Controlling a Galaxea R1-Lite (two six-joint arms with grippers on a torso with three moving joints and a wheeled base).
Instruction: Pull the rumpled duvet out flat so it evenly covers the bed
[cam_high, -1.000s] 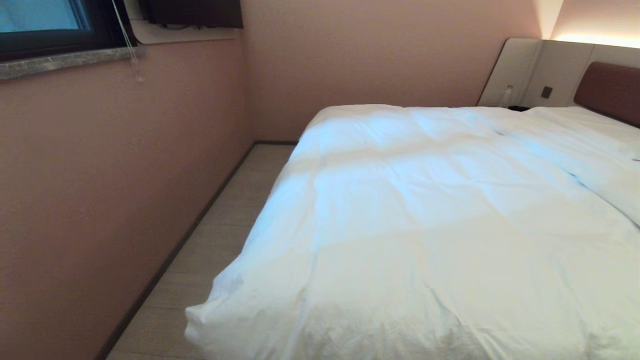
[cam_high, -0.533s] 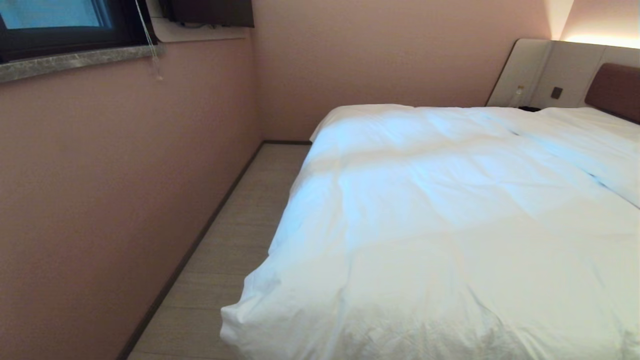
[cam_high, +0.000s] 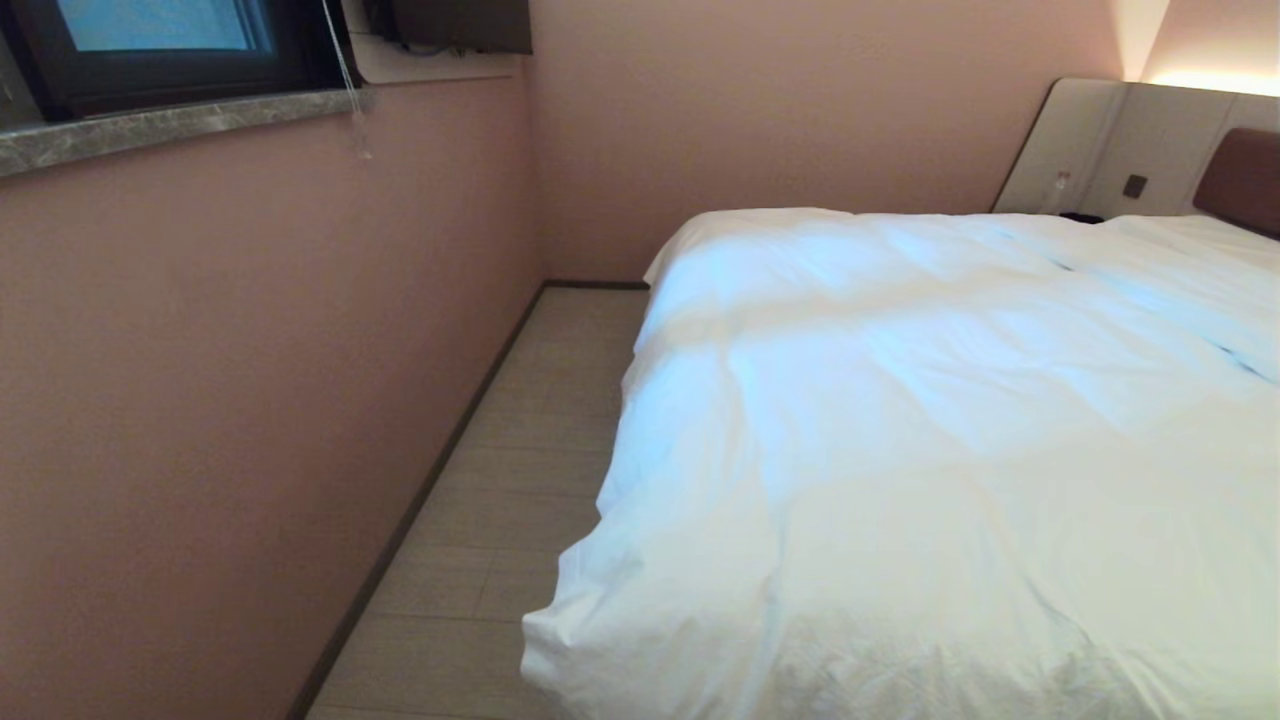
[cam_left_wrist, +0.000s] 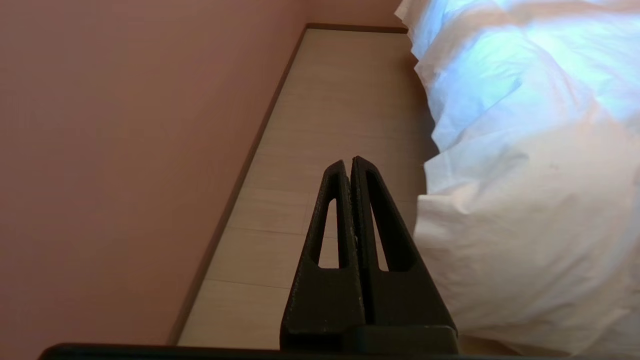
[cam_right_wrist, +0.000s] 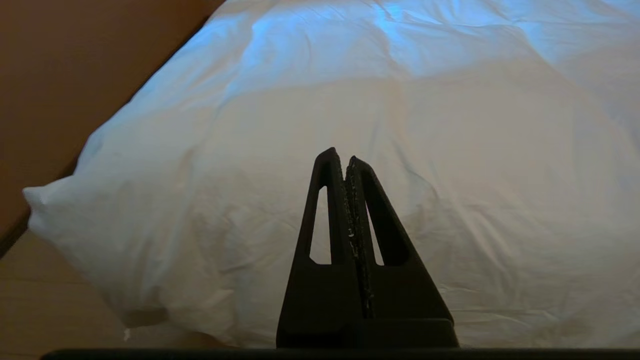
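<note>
While the whole head view slides so that the puffy white quilted duvet (cam_high: 930, 450) on the wide low bed (cam_high: 1240, 180) sits further right than a second ago, the left gripper (cam_left_wrist: 350, 165) and right gripper (cam_right_wrist: 341, 156) hang pinched together, empty, suggesting repositioning before any pull.

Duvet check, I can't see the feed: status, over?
Left gripper shut, empty, over floor. Right gripper shut, empty, over duvet. Duvet spread, creased, corner overhanging. Nothing in the way.
</note>
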